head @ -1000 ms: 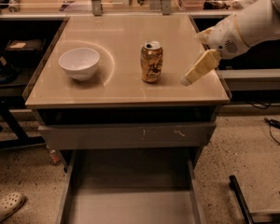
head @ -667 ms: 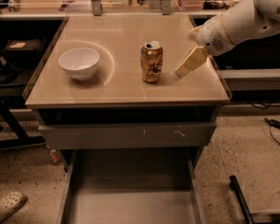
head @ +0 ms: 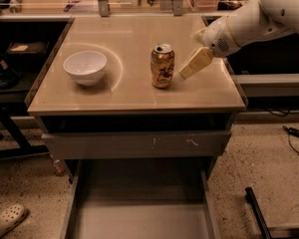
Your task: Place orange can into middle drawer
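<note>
The orange can (head: 162, 66) stands upright on the tabletop (head: 129, 96). The gripper (head: 188, 69) sits just right of it; it is open. The middle drawer (head: 139, 218) stands open below.

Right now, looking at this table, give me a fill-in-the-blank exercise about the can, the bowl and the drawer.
The golden-orange metal drinks can stands ____ on the beige tabletop.
The round white bowl and the robot's end effector sit on ____ sides of it.
The wide grey metal drawer below is ____, not shut.
Missing: upright; opposite; open.
</note>
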Robot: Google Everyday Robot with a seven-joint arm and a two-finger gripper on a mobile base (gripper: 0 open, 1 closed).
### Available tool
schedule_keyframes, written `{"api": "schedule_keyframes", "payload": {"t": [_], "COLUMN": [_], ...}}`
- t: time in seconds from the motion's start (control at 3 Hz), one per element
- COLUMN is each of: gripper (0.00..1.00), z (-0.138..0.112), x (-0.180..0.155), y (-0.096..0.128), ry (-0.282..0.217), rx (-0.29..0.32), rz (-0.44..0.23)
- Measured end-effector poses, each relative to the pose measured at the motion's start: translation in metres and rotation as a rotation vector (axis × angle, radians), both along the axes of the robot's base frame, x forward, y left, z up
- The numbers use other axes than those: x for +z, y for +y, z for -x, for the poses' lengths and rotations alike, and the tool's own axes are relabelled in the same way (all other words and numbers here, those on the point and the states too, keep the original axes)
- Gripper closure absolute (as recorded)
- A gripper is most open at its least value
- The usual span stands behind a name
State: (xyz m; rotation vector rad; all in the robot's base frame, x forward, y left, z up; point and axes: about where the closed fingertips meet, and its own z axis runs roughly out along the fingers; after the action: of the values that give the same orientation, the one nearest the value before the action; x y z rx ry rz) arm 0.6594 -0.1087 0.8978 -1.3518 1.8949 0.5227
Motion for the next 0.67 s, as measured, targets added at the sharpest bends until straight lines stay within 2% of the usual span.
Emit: {"api": "schedule_keyframes", "payload": {"t": [0.33, 0.67], "gripper": [0.00, 0.00], "z": [-0.002, -0.014], "x": [-0.008, -0.015], "y": [0.002, 0.027], "ry": [0.010, 0.016], "rx": [-0.007, 0.000], "rz": [-0.032, -0.084]}}
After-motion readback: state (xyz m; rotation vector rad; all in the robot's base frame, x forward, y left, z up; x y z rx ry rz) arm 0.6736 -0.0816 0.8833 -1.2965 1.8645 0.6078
